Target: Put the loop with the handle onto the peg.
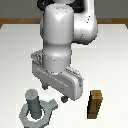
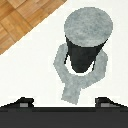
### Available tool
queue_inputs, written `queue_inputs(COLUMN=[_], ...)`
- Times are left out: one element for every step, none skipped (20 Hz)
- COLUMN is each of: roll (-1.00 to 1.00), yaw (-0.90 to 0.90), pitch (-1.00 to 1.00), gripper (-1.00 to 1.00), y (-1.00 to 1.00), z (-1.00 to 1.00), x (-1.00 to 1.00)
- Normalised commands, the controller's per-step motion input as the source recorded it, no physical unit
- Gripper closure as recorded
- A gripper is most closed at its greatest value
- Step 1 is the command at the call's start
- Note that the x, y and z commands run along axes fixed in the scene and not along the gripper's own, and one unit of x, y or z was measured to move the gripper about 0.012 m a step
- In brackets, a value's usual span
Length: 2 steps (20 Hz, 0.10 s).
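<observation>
The peg stands upright near the front of the white table, at the exterior view's left. The loop with the handle lies flat on the table around the peg's base, its short handle sticking out to one side. In the wrist view the peg rises through the loop, and the handle points toward the camera. My gripper hangs just above and beside the loop, open, with nothing between its fingers. The two fingertips and a dark band of the gripper's body show at the wrist view's edge.
A brown wooden block stands upright at the exterior view's right, a little apart from the gripper. The white table stretches behind the arm. Wooden floor shows past the table's edge in the wrist view.
</observation>
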Motion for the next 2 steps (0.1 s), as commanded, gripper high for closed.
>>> queue_inputs(roll=[0.0, 0.0], yaw=[0.0, 0.0], pitch=[0.0, 0.0], gripper=[-1.0, -1.0], y=[0.0, 0.0], z=[0.0, 0.0], x=[0.0, 0.0])
